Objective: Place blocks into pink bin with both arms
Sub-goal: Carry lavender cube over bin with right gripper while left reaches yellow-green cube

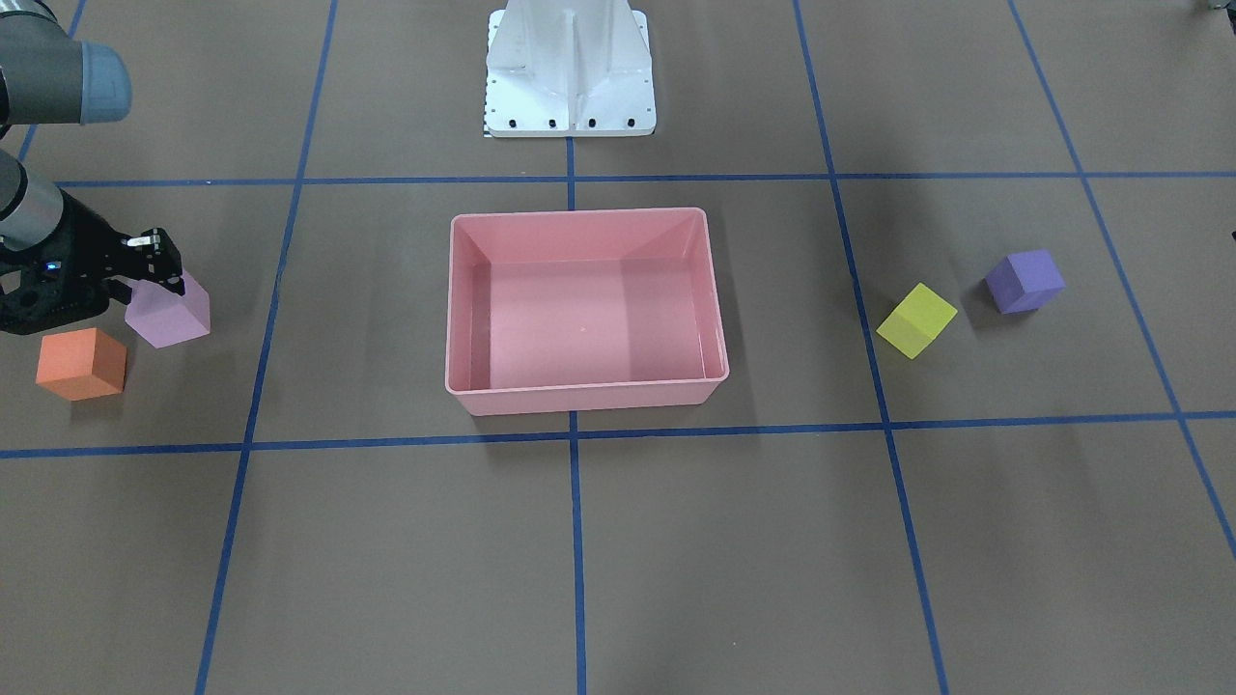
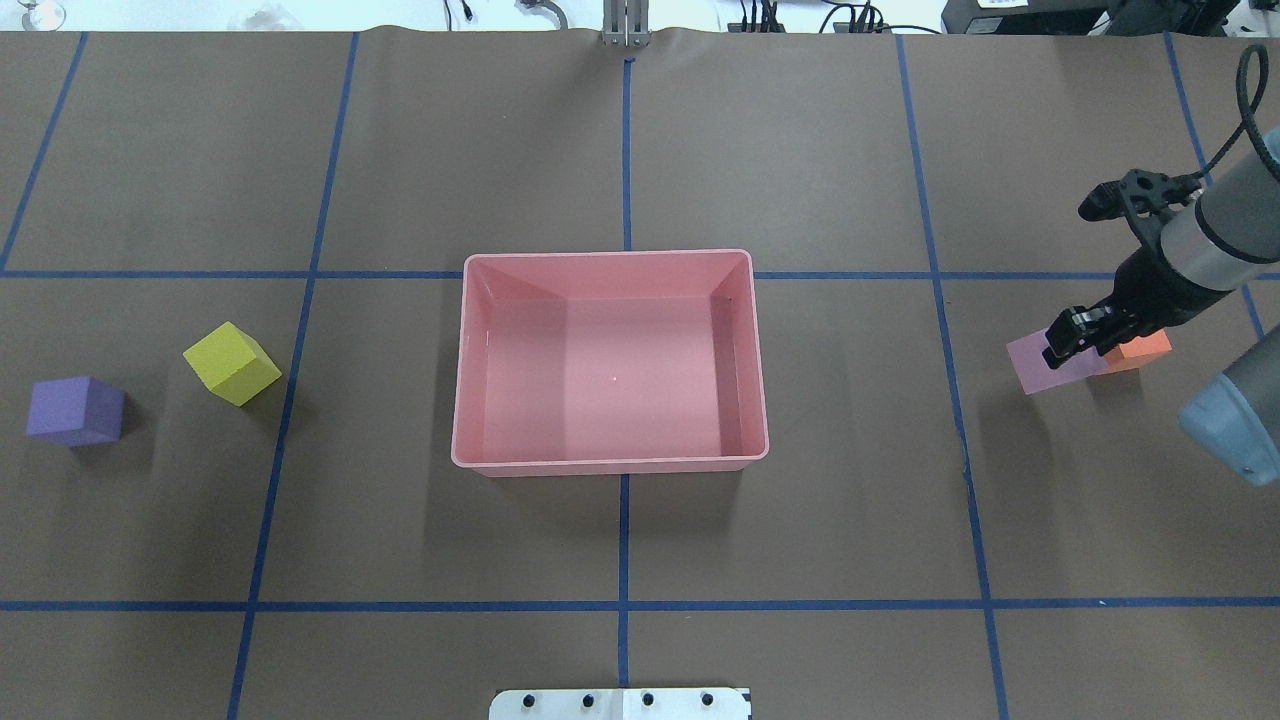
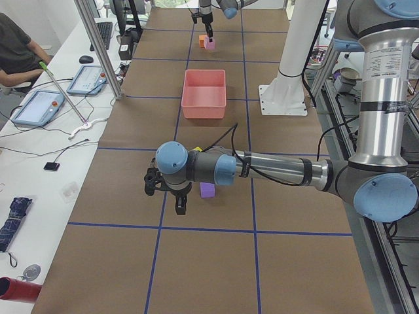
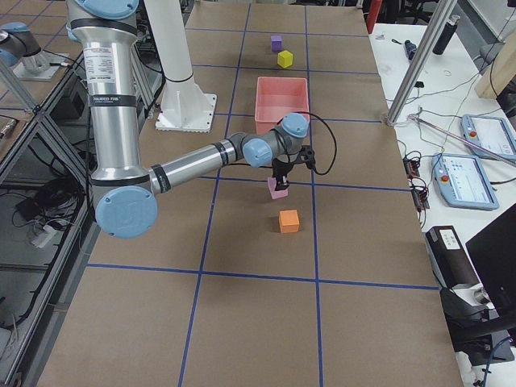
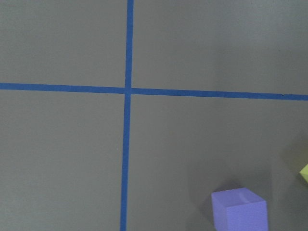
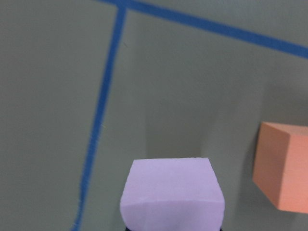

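Lilac block is out on the robot's right side of the table, just beside the orange block, with the right gripper at its top edge, holding it. Pink bin sits mid-table. Yellow-green block and purple block lie on the far side, left gripper near the purple one, its opening impossible to judge.

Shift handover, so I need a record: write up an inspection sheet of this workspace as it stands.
Surface: brown paper with a blue tape grid.
Job's things: pink bin empty; lilac block and orange block on the right arm's side; yellow-green block and purple block on the left arm's side; all four outside the bin.
Clutter: nothing seen.
Grippers: right gripper down at the lilac block's top, holding it; left gripper raised near the purple block, state unclear.
Cables: black cable loops off the right arm.
Surroundings: white base; operator seated at a side bench with tablets.
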Available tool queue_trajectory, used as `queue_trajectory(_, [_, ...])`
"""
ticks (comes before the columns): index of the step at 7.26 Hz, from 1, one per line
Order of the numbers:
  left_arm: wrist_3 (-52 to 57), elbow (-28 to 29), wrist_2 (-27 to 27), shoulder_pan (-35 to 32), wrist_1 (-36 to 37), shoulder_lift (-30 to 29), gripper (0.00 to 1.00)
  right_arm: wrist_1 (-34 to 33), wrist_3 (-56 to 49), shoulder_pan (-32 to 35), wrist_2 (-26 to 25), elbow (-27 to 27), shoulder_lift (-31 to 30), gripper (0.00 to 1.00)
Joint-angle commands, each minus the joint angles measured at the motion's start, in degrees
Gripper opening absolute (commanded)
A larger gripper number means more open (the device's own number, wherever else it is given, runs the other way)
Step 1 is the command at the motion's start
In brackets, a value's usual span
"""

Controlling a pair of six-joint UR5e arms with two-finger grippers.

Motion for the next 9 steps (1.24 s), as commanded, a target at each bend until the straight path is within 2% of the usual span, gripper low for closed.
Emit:
queue_trajectory(1, [-10.12, -1.19, -1.85, 0.96, -5.1, -0.65, 1.0, -0.24, 15.82, -3.32, 0.06, -0.53, 10.73, 0.07])
queue_trajectory(2, [-18.45, -1.02, -1.68, 3.92, -12.28, -0.65, 1.0, 0.11, 25.29, -6.22, -0.47, -2.54, 16.7, 0.07])
queue_trajectory(4, [-36.12, -1.1, -1.06, 10.51, -21.1, -1.87, 1.0, 0.2, 34.41, -8.09, -0.56, -5.36, 24.73, 0.07])
queue_trajectory(5, [-42.2, -1.1, -0.97, 13.07, -21.84, -4.14, 1.0, 0.2, 36.96, -8.88, -0.73, -6.33, 27.11, 0.08])
queue_trajectory(7, [-51.54, -1.1, -0.36, 17.55, -21.84, -7.58, 1.0, 0.47, 42.23, -14.22, -7.55, -8.0, 30.46, 0.09])
queue_trajectory(8, [-55.24, -1.28, 1.47, 20.27, -21.93, -8.03, 1.0, 0.55, 43.66, -15.73, -8.29, -8.09, 30.65, 0.12])
queue_trajectory(9, [-60.32, -1.28, 6.71, 25.17, -21.93, -9.16, 1.0, 0.56, 44.8, -17.48, -10.21, -8.27, 30.56, 0.14])
